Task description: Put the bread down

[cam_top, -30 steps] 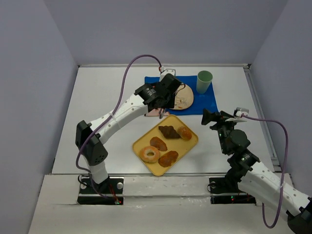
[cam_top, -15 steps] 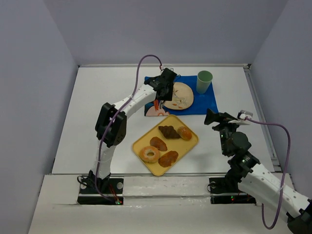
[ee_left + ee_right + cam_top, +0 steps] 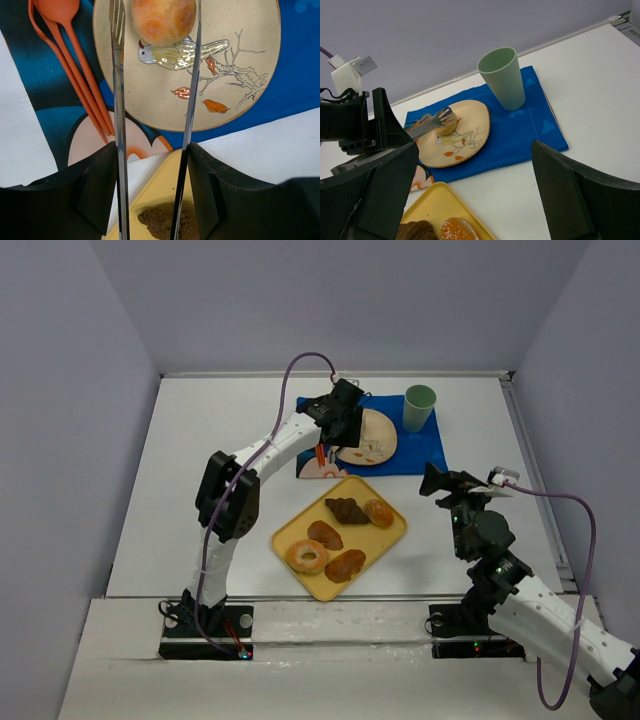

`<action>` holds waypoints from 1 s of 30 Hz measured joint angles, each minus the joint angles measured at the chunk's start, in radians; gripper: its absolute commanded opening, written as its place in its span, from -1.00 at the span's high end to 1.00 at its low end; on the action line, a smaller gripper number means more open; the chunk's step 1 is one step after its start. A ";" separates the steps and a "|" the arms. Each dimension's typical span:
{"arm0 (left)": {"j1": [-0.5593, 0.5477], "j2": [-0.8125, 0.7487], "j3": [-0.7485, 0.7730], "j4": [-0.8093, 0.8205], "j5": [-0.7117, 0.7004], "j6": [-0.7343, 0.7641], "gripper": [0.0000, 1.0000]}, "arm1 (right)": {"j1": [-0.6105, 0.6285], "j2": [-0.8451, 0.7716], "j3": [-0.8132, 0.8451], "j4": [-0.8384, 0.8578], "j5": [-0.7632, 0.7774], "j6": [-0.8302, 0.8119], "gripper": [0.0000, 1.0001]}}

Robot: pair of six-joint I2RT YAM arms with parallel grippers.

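Note:
My left gripper (image 3: pixel 338 420) (image 3: pixel 154 150) holds metal tongs (image 3: pixel 120 100), also seen in the right wrist view (image 3: pixel 427 124). The tong tips straddle a round golden bread roll (image 3: pixel 162 20) (image 3: pixel 447 125). The roll rests on the beige bird-pattern plate (image 3: pixel 378 440) (image 3: pixel 235 65) (image 3: pixel 465 145). The tong arms stand about as wide as the roll; I cannot tell whether they press on it. My right gripper (image 3: pixel 440 483) (image 3: pixel 475 160) is open and empty, right of the tray.
A yellow tray (image 3: pixel 388 533) holds several pastries, among them a chocolate croissant (image 3: pixel 346 510) (image 3: pixel 160 225) and a ring doughnut (image 3: pixel 307 556). The plate lies on a blue placemat (image 3: pixel 425 452) with a green cup (image 3: pixel 419 407) (image 3: pixel 502 77) and orange cutlery (image 3: pixel 75 65).
The left arm has changed pose and carried the tongs a little back over the plate's left part. In the last half second it has moved only a little. The right arm has barely moved.

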 measured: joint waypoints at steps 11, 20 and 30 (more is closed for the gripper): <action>-0.027 -0.212 -0.150 -0.014 0.000 -0.012 -0.30 | 0.000 -0.023 -0.002 0.001 -0.007 0.000 -0.99; -0.130 -0.550 -0.387 -0.027 0.039 -0.128 -0.32 | 0.000 -0.024 -0.002 0.002 -0.013 0.000 -0.99; -0.125 -0.628 -0.494 -0.211 0.223 -0.299 -0.34 | 0.000 -0.025 -0.002 0.015 -0.015 0.000 -0.99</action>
